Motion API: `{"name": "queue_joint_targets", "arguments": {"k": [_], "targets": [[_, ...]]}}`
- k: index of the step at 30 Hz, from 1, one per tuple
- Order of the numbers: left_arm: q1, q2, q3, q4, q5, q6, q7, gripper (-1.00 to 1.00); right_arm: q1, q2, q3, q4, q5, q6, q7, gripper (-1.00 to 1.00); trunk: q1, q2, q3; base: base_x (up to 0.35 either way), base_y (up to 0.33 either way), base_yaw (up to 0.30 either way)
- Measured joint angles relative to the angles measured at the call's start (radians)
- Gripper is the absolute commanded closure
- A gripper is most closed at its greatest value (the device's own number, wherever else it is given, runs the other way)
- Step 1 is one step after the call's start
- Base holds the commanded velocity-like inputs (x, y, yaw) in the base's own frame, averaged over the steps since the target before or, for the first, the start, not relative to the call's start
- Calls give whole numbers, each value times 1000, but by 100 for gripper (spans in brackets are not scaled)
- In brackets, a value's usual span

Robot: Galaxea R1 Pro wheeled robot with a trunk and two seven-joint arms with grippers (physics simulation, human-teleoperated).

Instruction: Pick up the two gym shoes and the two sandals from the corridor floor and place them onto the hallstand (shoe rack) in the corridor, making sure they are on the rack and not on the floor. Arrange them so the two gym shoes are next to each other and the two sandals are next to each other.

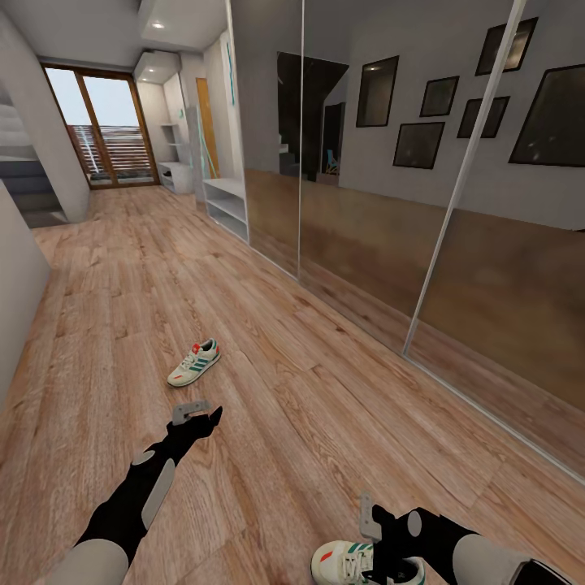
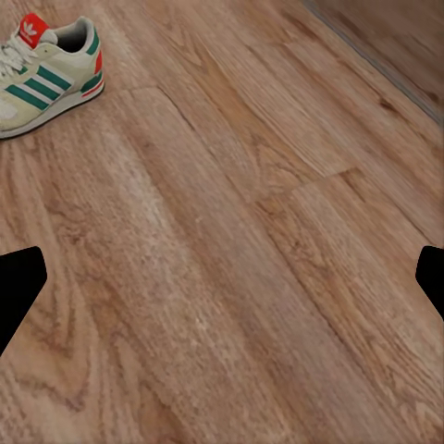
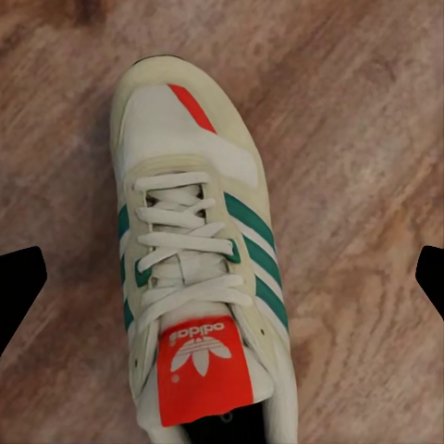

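Note:
One white gym shoe (image 1: 195, 362) with green stripes lies on the wood floor (image 1: 309, 406) ahead of my left gripper (image 1: 207, 421). In the left wrist view that shoe (image 2: 46, 79) is well apart from the open left gripper (image 2: 222, 282), which has only bare planks between its fingertips (image 2: 18, 287). The second gym shoe (image 1: 345, 562) lies under my right gripper (image 1: 388, 561). The right gripper (image 3: 222, 282) hangs open above this shoe (image 3: 194, 268), a fingertip (image 3: 430, 277) on each side, not touching it. The white hallstand (image 1: 227, 207) stands far down the corridor. The sandals are out of view.
A long glass-fronted sliding wardrobe (image 1: 422, 244) lines the right side of the corridor. A grey wall (image 1: 16, 292) closes the left side. Glass doors (image 1: 106, 130) end the corridor beyond the hallstand, with open floor between.

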Motion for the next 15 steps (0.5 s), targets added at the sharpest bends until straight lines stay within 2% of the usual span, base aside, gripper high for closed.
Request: {"name": "queue_joint_targets", "arguments": {"k": [15], "targets": [[0,0,0,0,0,-1,0,-100,0,0,4,0,1,0,1,-100,0,0,0,0,0,0]]}}
